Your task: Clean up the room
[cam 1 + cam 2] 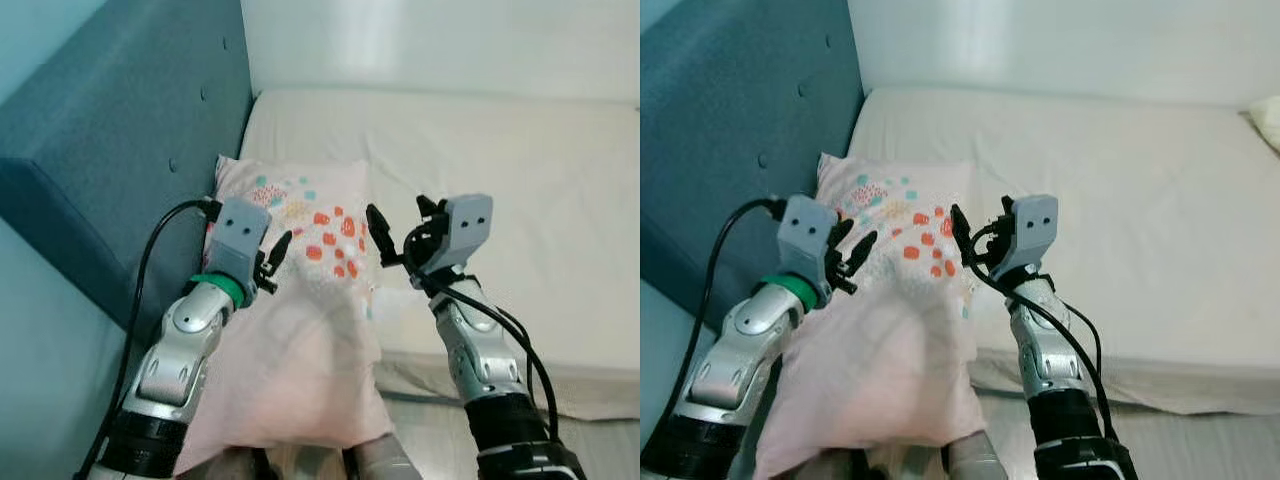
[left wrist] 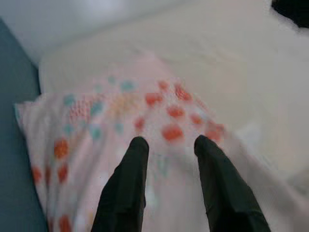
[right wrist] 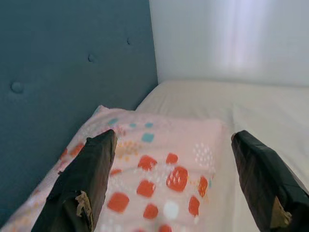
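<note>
Now, step: squaring the pillow (image 1: 300, 300) against the headboard (image 1: 130, 150).
Left end effector (image 1: 277, 258): open, above pillow.
Right end effector (image 1: 400, 235): spread wide.
Advice: pinch opposite edges, slide evenly.

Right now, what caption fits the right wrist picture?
Open right pincer above the pillow beside the headboard.
</note>
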